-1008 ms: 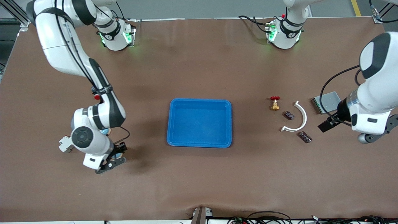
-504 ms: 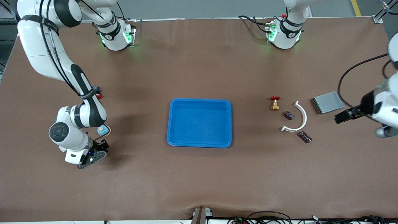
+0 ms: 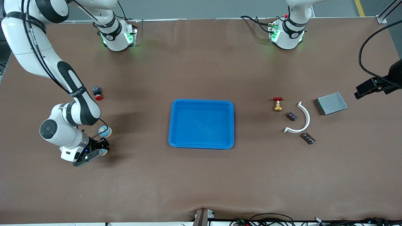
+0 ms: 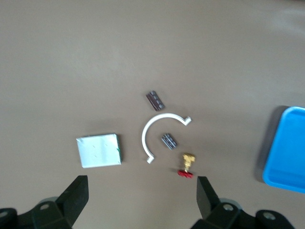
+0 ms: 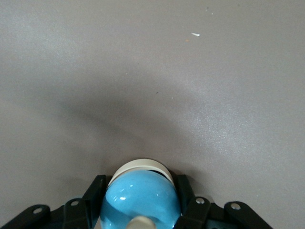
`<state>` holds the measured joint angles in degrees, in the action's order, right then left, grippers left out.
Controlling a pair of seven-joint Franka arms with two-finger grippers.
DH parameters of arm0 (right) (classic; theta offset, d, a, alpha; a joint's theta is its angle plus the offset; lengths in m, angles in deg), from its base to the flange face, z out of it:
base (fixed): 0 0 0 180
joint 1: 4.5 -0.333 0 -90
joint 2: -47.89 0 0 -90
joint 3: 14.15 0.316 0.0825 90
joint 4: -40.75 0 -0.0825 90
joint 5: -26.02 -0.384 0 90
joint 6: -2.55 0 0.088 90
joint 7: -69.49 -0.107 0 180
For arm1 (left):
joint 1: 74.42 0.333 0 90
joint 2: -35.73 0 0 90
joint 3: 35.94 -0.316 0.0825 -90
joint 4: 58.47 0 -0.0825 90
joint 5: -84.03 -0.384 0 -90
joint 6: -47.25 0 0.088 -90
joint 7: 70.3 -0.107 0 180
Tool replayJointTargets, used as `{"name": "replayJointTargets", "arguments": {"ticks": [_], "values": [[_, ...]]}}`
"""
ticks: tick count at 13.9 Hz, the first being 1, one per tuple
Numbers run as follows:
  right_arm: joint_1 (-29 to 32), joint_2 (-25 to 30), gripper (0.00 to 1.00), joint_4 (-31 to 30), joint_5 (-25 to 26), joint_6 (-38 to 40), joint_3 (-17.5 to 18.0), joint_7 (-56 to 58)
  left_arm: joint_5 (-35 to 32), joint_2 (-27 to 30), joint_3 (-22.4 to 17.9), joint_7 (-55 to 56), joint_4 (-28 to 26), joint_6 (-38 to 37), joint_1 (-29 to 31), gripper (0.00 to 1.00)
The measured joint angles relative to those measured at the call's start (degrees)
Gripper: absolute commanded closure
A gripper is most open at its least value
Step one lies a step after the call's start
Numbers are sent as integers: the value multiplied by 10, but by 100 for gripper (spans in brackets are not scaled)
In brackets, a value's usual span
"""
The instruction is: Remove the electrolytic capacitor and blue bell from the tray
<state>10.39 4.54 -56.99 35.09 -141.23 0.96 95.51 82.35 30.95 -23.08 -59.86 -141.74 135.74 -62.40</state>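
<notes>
A blue bell (image 5: pixel 140 198) is clamped by the right gripper (image 3: pixel 100 150) over bare table, while the left gripper (image 4: pixel 142 202) is held spread wide.

Left claw (image 4: pixel 141 200) is chopped off by the front view's edge, only its fingertips show in the wrist view. Blue bell (image 5: pixel 140 200) gets cropped too, tray (image 4: pixel 286 145) half out.

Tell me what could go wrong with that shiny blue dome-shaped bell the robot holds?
The right gripper is shut on the shiny blue dome-shaped bell; its rounded sides could slip, or roll once released. A small round pale-blue piece lies close beside it and might get knocked.
</notes>
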Motion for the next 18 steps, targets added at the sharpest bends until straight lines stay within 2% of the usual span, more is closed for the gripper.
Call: {"name": "replayJointTargets", "arguments": {"ticks": [2,4,7,12,18], "values": [[1,0,0,-2,0,0,2,0,10,29,-71,-2,-29,-1,-57,0],[1,0,0,-2,0,0,3,0,11,48,-97,-2,-48,-1,-81,0],[0,1,0,19,0,15,9,0,11,50,-99,-2,-57,-1,-86,0],[-5,24,0,77,-1,156,48,-55,11,52,-98,-2,-51,2,-89,0],[-15,135,0,92,-1,355,54,-168,11,51,-98,-2,-52,2,-90,0]]}}
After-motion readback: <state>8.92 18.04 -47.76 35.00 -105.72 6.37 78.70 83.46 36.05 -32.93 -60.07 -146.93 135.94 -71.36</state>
